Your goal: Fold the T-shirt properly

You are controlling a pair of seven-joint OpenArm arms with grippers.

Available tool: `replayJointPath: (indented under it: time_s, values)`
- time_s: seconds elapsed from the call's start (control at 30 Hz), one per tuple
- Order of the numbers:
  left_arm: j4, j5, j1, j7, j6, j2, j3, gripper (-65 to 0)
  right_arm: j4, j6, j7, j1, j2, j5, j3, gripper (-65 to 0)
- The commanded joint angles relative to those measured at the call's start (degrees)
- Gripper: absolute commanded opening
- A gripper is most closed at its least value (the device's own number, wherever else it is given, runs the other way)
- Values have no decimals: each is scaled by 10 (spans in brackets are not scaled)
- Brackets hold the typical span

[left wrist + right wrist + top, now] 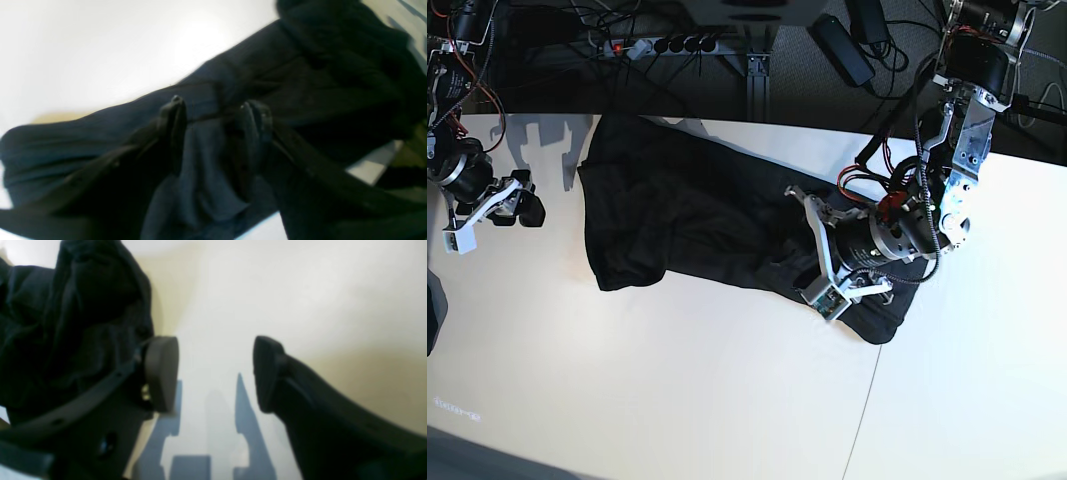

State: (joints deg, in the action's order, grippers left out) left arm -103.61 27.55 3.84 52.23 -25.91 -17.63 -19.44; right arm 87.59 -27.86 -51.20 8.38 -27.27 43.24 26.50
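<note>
The black T-shirt (687,220) lies rumpled across the back half of the white table (677,400), plain side up. My left gripper (809,248) hovers over its right part, the jaws spread. In the left wrist view the left gripper (213,111) has its fingers apart, with a fold of the T-shirt (300,66) lying under them. My right gripper (512,215) hovers over bare table left of the shirt. Seen by the right wrist, the right gripper (215,373) is open and empty, with the T-shirt (66,323) bunched beside its left finger.
A power strip (657,45) and cables run behind the table's back edge. A seam (867,400) crosses the tabletop at the front right. A dark object (432,310) sits at the left border.
</note>
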Motion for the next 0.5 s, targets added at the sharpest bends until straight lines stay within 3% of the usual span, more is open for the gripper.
replayJointPath:
  time_s: [0.0, 0.07, 0.27, 0.47]
  values:
    - [-10, 5, 11, -17, 9, -2, 15, -338, 2, -35, 13, -6, -11, 7, 5, -246]
    - [-10, 5, 11, -19, 11, -2, 37, -338, -10, -35, 16, -6, -11, 7, 5, -216]
    - [-10, 4, 10, -18, 11, -11, 103, -338, -56, -35, 16, -6, -2, 30, 5, -216]
    - [-1, 4, 3, -18, 11, -50, 119, -338, -72, -35, 10, -6, 54, 49, 5, -216]
